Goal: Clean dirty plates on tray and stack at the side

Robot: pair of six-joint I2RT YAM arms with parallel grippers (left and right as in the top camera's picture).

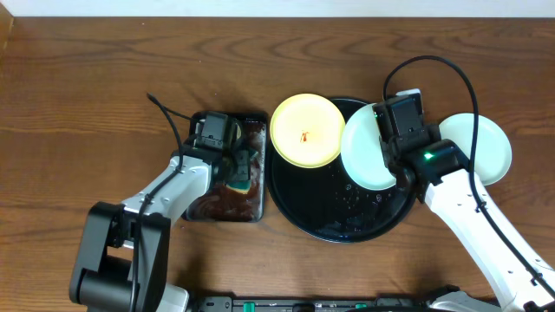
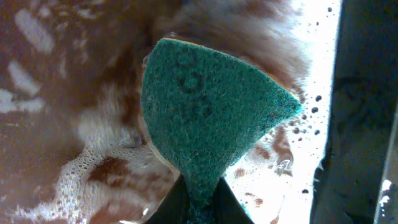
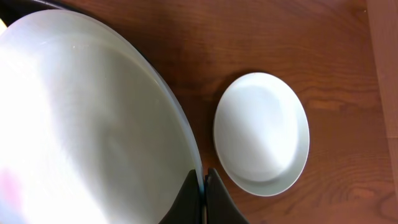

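Note:
A pale yellow plate [image 1: 305,130] with a red-orange smear rests on the left rim of the round black tray [image 1: 338,221]. My right gripper [image 1: 395,156] is shut on the rim of a mint-white plate [image 1: 366,149], holding it tilted above the tray's right part; the right wrist view shows the fingers [image 3: 203,190] pinching that plate [image 3: 87,124]. A second mint-white plate [image 1: 486,143] lies on the table right of the tray and also shows in the right wrist view [image 3: 261,130]. My left gripper [image 1: 236,165] is shut on a green sponge [image 2: 208,118] over the soapy pan.
A rectangular black pan [image 1: 256,212] of brown foamy liquid [image 2: 74,155] stands left of the tray. Water drops speckle the tray floor. Cables run along both arms.

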